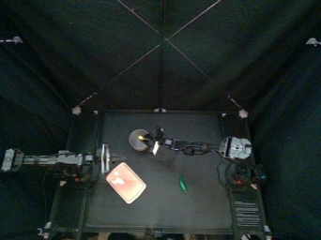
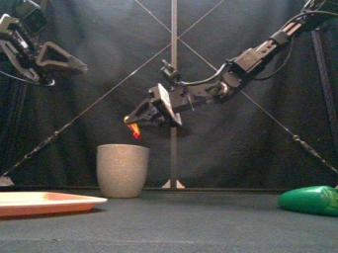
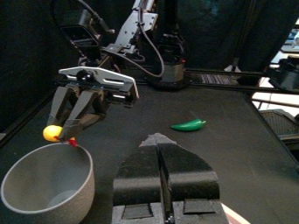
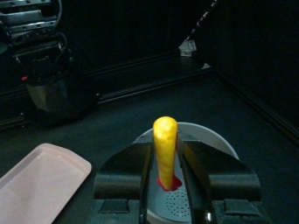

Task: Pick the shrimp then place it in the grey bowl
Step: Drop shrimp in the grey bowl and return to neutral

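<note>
The shrimp [image 2: 133, 127], a yellow-orange toy with a red tail, hangs in the air with my right gripper [image 2: 137, 123] shut on it. It sits just above the rim of the tall grey speckled cup [image 2: 123, 170]. In the right wrist view the shrimp [image 4: 166, 145] stands upright between the jaws, with the cup [image 4: 218, 140] directly beneath. The left wrist view shows the shrimp [image 3: 54, 132] over the cup's [image 3: 66, 206] far edge. In the top view the right gripper [image 1: 153, 143] reaches past the middle to the cup [image 1: 139, 138]. My left gripper [image 3: 163, 163] rests at the left, shut and empty.
A flat pink tray [image 1: 127, 183] lies near the front left of the table. A green toy [image 1: 183, 184] lies at the front right, low in the front view [image 2: 311, 201]. The left arm [image 1: 56, 159] stays along the left edge.
</note>
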### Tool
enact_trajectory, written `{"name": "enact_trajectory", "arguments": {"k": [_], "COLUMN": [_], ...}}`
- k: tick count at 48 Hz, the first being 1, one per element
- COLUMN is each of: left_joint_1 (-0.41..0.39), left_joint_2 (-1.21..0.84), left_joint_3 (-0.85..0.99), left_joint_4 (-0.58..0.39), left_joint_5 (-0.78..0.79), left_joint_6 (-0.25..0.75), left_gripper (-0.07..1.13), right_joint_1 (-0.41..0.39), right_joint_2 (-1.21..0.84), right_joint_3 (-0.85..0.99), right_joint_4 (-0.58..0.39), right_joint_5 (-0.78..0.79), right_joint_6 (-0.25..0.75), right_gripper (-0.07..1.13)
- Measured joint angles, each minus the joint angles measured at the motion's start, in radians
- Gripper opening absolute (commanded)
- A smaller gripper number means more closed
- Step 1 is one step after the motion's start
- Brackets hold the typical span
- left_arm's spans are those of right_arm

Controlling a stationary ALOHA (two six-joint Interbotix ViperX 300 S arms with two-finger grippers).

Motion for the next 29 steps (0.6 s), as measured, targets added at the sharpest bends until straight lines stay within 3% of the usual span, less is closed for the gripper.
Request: {"name": "enact_trajectory", "arguments": {"k": [16, 29], "left_joint_1": [0.002, 0.002], "left_joint_2": [0.002, 0.002], "left_joint_3": [0.0, 0.0], "left_joint_4": [0.002, 0.002], "left_joint_5": [-0.006, -0.006], "left_joint_6": [0.0, 0.0], "left_gripper": [0.02, 0.02], "right_joint_1": [-0.002, -0.002], "right_joint_2": [0.018, 0.025], "right_joint_3": [-0.021, -0.021], "right_joint_4": [0.009, 0.012], "right_joint_5": [0.002, 0.009], "right_joint_6": [0.005, 0.0], "right_gripper": [0.96, 0.97]}}
